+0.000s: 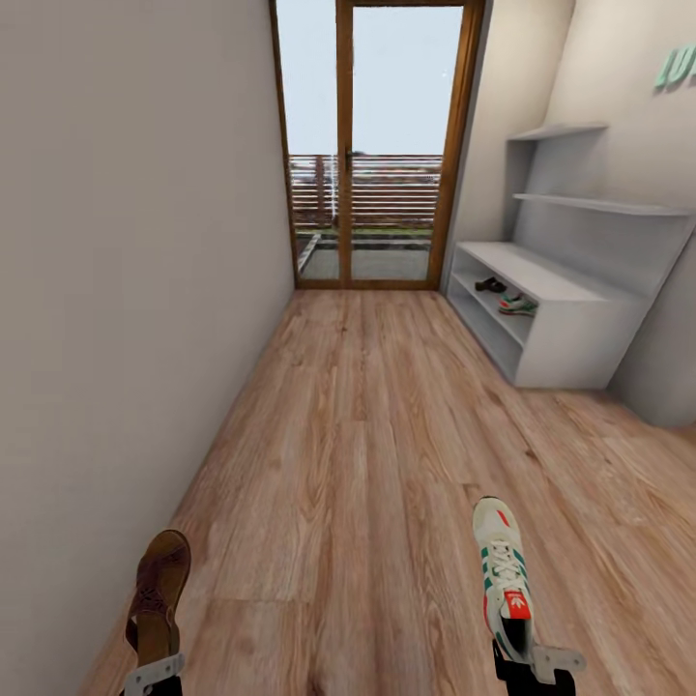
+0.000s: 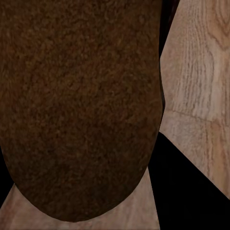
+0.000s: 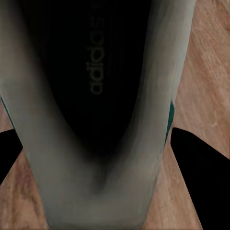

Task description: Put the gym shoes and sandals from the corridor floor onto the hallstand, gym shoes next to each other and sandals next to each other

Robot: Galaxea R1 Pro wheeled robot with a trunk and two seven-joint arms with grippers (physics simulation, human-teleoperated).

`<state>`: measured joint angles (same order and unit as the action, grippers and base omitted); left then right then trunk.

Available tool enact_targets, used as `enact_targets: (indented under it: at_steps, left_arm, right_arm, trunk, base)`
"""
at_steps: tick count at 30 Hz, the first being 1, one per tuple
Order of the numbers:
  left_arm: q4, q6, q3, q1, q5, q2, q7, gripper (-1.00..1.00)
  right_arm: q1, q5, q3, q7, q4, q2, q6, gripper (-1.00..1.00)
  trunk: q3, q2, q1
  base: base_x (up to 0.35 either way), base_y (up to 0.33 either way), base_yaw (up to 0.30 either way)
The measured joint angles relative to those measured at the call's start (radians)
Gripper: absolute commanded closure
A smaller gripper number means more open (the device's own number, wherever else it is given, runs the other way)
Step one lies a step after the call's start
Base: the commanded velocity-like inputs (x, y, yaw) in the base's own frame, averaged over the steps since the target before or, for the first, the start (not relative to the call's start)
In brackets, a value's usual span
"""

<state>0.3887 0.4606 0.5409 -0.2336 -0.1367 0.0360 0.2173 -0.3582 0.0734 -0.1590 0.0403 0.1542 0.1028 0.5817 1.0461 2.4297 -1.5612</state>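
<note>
Left gripper [image 1: 153, 674] clamped on sandal [image 1: 158, 590] heel, right gripper [image 1: 537, 669] on sneaker [image 1: 503, 572] heel, both near; light, soft-sided, so heel grip suits; rack [image 1: 580, 333] far right

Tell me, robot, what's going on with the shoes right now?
Left gripper shut on a sandal. Right gripper shut on a gym shoe. One sandal, one gym shoe on hallstand shelf. Corridor floor ahead open.

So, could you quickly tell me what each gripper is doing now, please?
Left gripper: closed on a brown sandal.
Right gripper: closed on a gym shoe.
</note>
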Motion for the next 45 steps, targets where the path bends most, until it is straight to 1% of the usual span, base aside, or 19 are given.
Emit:
enact_targets:
  at_steps: [16,45]
  left_arm:
    - [0.000,0.000,0.000,0.000,0.000,0.000,0.001,1.00]
    - [0.000,0.000,0.000,0.000,0.000,0.000,0.000,1.00]
  right_arm:
    - [0.000,0.001,0.001,0.002,0.000,-0.006,0.000,1.00]
    - [0.000,0.000,0.000,0.002,0.002,-0.003,0.000,1.00]
  trunk:
    - [0.000,0.000,0.000]
    - [0.000,0.000,0.000]
  base:
    - [0.340,0.000,0.000]
    - [0.340,0.000,0.000]
